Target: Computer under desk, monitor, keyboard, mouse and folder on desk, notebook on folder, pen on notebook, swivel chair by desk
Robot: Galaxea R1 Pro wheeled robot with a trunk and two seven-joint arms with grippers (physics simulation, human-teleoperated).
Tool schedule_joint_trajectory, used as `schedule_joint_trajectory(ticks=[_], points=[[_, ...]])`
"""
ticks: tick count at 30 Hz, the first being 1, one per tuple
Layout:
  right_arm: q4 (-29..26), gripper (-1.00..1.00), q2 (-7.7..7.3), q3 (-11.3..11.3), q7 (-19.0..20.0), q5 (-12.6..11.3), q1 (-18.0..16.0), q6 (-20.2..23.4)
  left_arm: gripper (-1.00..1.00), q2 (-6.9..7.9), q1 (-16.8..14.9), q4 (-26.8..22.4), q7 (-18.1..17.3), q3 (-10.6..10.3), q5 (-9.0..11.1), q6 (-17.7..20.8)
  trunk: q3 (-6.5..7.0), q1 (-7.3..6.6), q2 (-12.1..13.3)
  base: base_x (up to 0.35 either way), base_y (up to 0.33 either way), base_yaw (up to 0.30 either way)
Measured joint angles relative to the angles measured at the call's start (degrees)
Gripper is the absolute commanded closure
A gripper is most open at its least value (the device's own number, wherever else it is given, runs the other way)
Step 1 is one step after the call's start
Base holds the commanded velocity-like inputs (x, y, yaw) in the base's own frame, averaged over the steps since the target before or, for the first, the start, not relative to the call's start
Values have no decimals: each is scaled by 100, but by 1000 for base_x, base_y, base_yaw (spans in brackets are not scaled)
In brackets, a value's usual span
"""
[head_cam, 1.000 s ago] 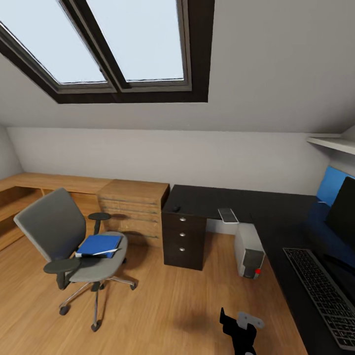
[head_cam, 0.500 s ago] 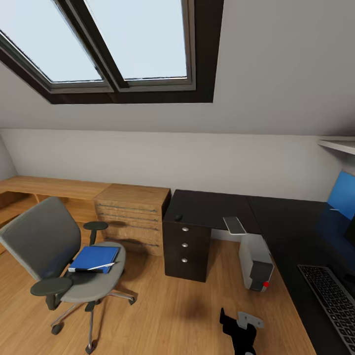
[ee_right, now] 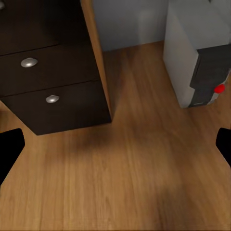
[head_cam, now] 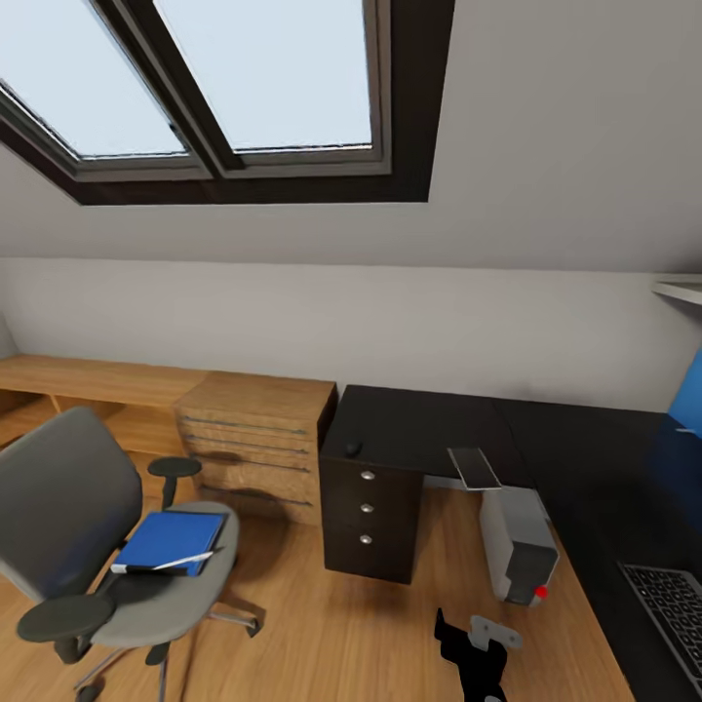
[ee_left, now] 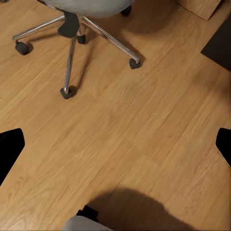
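Observation:
The grey swivel chair (head_cam: 68,526) stands at the lower left with the blue folder (head_cam: 171,539) flat on its seat. A thin white stick, perhaps the pen (head_cam: 174,563), lies along the folder's front edge. The black desk (head_cam: 575,458) runs to the right. On it are a small dark mouse (head_cam: 353,448), a flat grey slab, possibly the notebook (head_cam: 475,468), and the keyboard (head_cam: 675,604). The computer (head_cam: 522,541) stands on the floor under the desk. My left gripper (ee_left: 115,147) is open above the floor near the chair's base (ee_left: 72,43). My right gripper (ee_right: 115,147) is open near the computer (ee_right: 197,57). The monitor is out of view.
A black drawer unit (head_cam: 368,507) (ee_right: 48,82) stands under the desk's left end. A low oak drawer-and-shelf unit (head_cam: 253,429) runs along the back wall. A blue panel (head_cam: 690,395) is cut off by the right edge. Wood floor (head_cam: 331,624) lies between the chair and the desk.
The camera has moved forward, so the whole picture has shifted. The chair slid to the lower left, the computer and keyboard to the right, and the monitor left the view.

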Motion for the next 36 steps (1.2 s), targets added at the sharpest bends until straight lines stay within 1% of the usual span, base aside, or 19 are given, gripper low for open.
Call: schedule_joint_trajectory(ticks=[19,26,36], points=[[0,-100,0,4,0,-2,9,0,-100,-4,0,0,8,0,0,0,0,0,0,333,0,9],[0,-100,4,7,0,-3,9,0,-100,-7,0,0,17,0,0,0,0,1,0,273,0,222],[0,-100,7,6,-1,-5,9,6,-100,-7,0,0,26,-1,0,0,0,3,0,24,0,269]])
